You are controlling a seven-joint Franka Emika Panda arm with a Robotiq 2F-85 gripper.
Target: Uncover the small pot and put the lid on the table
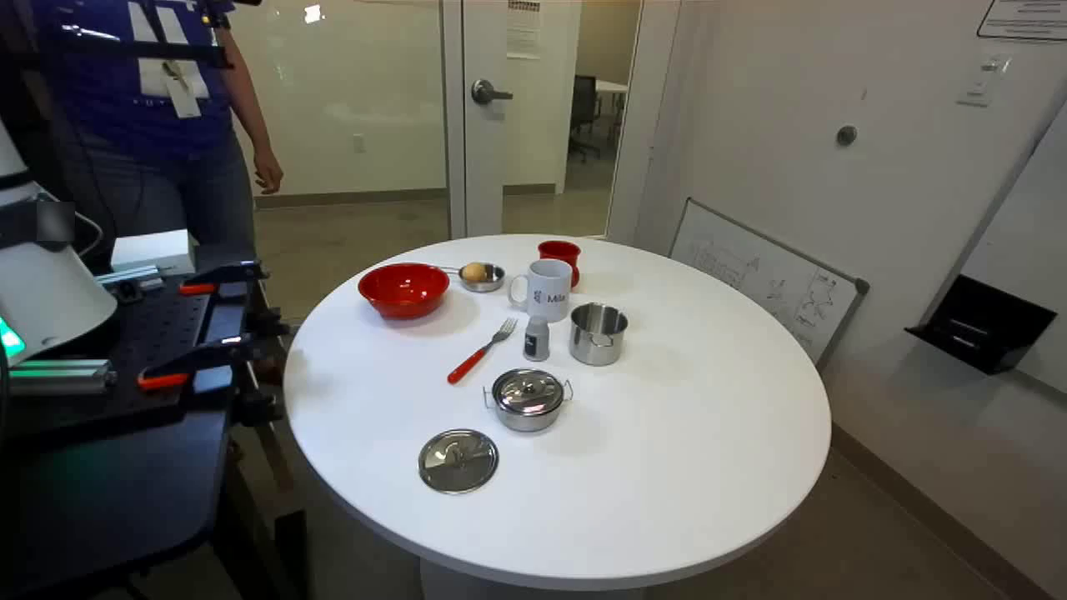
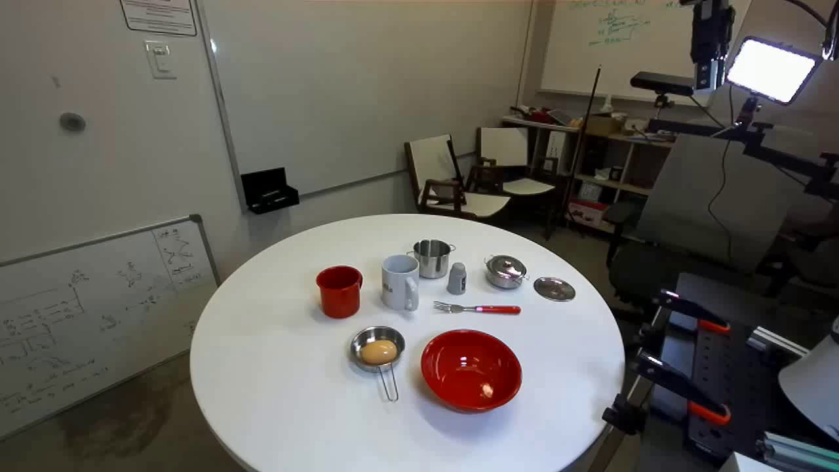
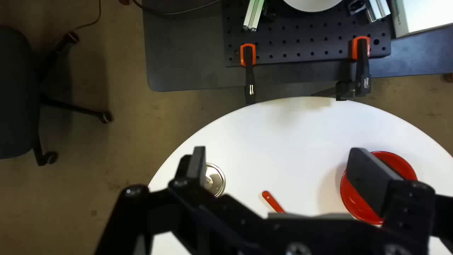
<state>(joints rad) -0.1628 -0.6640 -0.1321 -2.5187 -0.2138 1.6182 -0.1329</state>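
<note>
Two dark fingers (image 3: 368,179) stand wide apart in the wrist view, and that is the gripper (image 3: 279,161), spread, with the white table (image 3: 297,141) showing beyond them and the red handle of a fork (image 3: 271,200) lower down. Across to an exterior view, and closest is a flat metal disc (image 1: 458,461), lying near the rim. Just behind it, here it is, the small pot (image 1: 527,419), upright on the table, a wire handle out on each side, and the lid (image 1: 527,392) is on, covering its mouth. Next up, the fork lies slantwise, tines pointing away, with a grey shaker (image 1: 536,340) upright beside it and a taller steel pot (image 1: 597,342) standing topless next to that. Deeper in, it's a white mug (image 1: 548,292) close behind the shaker, and a red bowl (image 1: 405,292) over near the edge. Behind those, a little steel pan (image 1: 493,282) holds an egg (image 1: 473,272), and a red mug (image 1: 560,252) peeks out, partly hidden by the white one. Past them, a person (image 1: 158,117) in blue stands behind the black bench (image 1: 100,500).
</note>
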